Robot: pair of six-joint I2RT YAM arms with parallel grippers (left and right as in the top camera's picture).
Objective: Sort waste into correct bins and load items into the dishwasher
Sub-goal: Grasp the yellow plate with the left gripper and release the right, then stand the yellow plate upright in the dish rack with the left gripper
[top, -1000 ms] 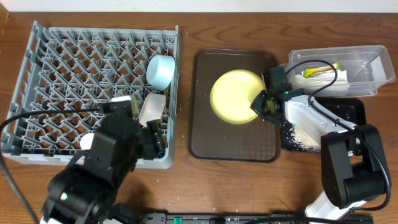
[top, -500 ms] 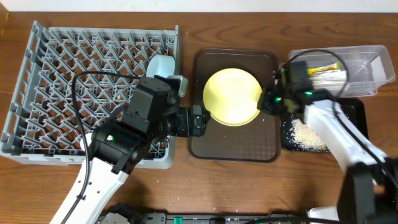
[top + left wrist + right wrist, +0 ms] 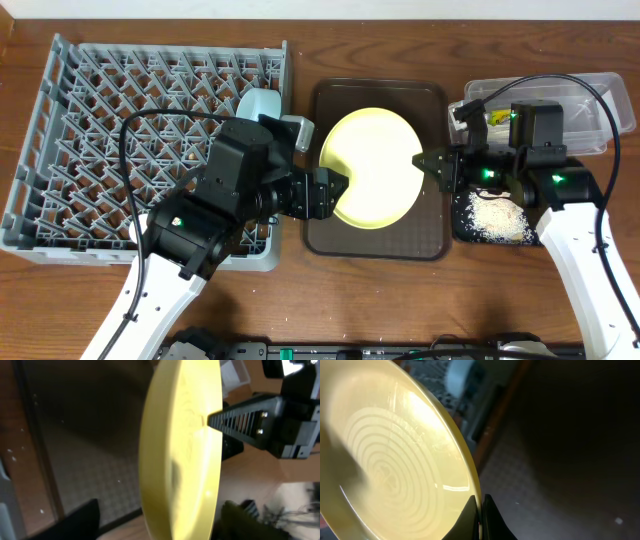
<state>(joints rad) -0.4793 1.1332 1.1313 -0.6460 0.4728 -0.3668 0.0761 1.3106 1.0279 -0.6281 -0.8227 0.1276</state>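
While the right gripper (image 3: 428,162) pinches the pale-yellow plate (image 3: 375,165) by its right rim, the plate sits over the brown tray (image 3: 400,240), face up, tilted. The left gripper (image 3: 338,193) is spread, straddling the opposite rim.

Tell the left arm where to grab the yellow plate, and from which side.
Pinch the rim of the yellow plate opposite the right gripper, coming in from the rack side. Held up off the brown tray, its thin edge there is free on both faces.
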